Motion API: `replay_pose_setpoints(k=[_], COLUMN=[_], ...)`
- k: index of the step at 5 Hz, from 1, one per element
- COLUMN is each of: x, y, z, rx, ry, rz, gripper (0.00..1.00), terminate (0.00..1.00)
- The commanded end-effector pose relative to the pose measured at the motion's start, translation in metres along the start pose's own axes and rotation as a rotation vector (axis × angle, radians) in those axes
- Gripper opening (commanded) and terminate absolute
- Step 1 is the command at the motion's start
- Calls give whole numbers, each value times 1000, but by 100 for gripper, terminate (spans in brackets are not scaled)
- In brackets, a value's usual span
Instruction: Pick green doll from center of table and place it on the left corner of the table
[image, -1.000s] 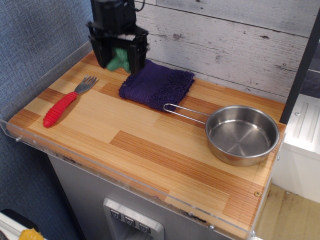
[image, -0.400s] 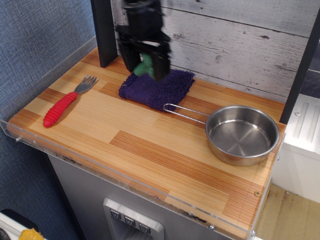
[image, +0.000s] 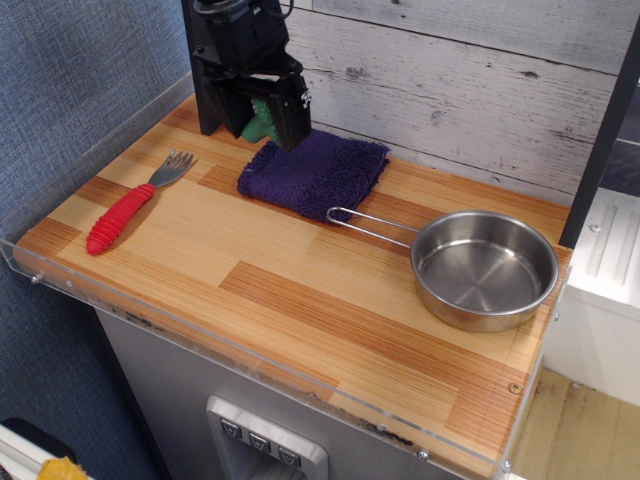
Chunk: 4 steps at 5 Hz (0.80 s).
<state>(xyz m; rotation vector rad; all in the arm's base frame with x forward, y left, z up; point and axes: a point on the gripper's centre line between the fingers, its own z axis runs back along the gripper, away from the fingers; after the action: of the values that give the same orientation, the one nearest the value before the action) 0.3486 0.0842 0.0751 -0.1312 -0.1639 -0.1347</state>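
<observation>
My black gripper (image: 258, 122) hangs at the back left of the table (image: 300, 290), just above the back-left corner of a purple cloth. It is shut on the green doll (image: 260, 118), a small green bumpy toy that shows between the two fingers. The doll is held off the wood, with most of it hidden by the fingers. The gripper stands right in front of a dark upright post at the back wall.
A purple cloth (image: 315, 170) lies at the back centre. A red-handled fork (image: 130, 205) lies at the left. A steel pan (image: 485, 268) with a wire handle sits at the right. A clear acrylic rim (image: 60, 270) edges the table.
The gripper with the green doll swung right over the purple cloth, then came back left. It now sits between its two earlier spots, still holding the doll.
</observation>
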Motion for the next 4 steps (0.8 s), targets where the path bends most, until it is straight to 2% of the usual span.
replay_pose_setpoints(k=[1, 3, 4], x=[4, 4, 6], y=[-19, -19, -10], z=[23, 23, 18], rx=[143, 167, 203], ry=[33, 36, 29], rz=[-4, -6, 5], gripper=[100, 100, 100], terminate=[0, 0, 0])
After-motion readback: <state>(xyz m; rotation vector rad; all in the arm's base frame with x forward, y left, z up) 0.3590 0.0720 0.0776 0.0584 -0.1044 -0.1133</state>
